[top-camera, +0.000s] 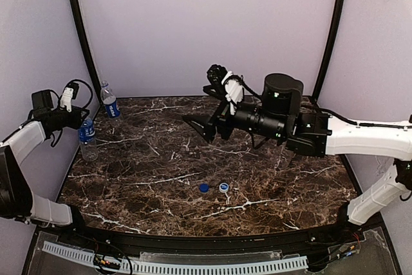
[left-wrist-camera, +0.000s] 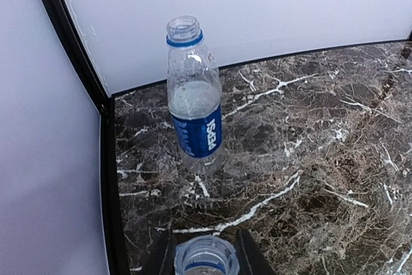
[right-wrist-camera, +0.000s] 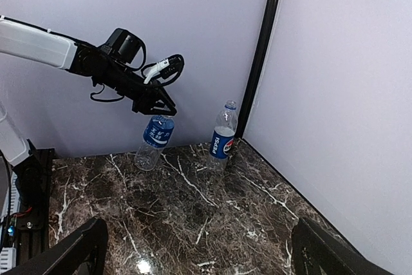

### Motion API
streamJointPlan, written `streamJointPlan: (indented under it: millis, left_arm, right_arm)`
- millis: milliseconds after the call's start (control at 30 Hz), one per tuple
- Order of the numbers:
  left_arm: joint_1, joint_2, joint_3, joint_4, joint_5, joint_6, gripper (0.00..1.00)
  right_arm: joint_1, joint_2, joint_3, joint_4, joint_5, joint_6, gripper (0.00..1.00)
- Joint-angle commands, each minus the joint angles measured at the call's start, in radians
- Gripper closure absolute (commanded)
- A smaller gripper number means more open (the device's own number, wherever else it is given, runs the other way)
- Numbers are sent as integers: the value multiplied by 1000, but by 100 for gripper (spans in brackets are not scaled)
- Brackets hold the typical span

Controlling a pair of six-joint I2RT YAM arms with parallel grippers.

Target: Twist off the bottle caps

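Observation:
My left gripper [top-camera: 82, 120] is shut on the neck of a blue-labelled bottle [top-camera: 87, 141] at the table's left edge. It holds the bottle tilted, with the base near the marble. The bottle's open, capless mouth [left-wrist-camera: 206, 256] sits between the fingers [left-wrist-camera: 248, 250]. A capless Pepsi bottle [left-wrist-camera: 194, 104] stands upright in the back left corner [top-camera: 109, 101]. A blue cap [top-camera: 204, 187] and a white cap [top-camera: 224, 187] lie side by side front centre. My right gripper [top-camera: 201, 128] is open wide and empty, above the table's middle. The third cap is out of view.
A faint clear shape [top-camera: 284, 156] under the right forearm may be the plain bottle; I cannot tell. Black frame posts [top-camera: 80, 30] stand at the back corners. The right wrist view shows the left arm [right-wrist-camera: 38, 43], the held bottle [right-wrist-camera: 154, 140] and the Pepsi bottle [right-wrist-camera: 222, 136].

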Motion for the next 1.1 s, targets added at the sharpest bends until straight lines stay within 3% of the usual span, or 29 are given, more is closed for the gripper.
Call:
streamJointPlan:
  millis: [0,233,567,933,1033,1067]
  left_arm:
    - [20,-24,-74,372,120,-65,100]
    - [56,36,-188,693,189,-248,99]
    - [58,130,-221,775,205,-280,99]
    - [58,178,-206,704,201,-241,99]
    - [58,178,-209,707,209,-242,89]
    - [58,178,-208,705,215,-246,77]
  right_arm:
    - [22,-34,-55,59,87,45,1]
    - [25,-60,-88,64,164,54,1]
    - [28,-75,-114,44,173,75,1]
    - [28,-86,-131,46,180,67,1]
    - [29,-87,-130,37,186,63,1]
    - [28,-88,-132,36,188,62,1]
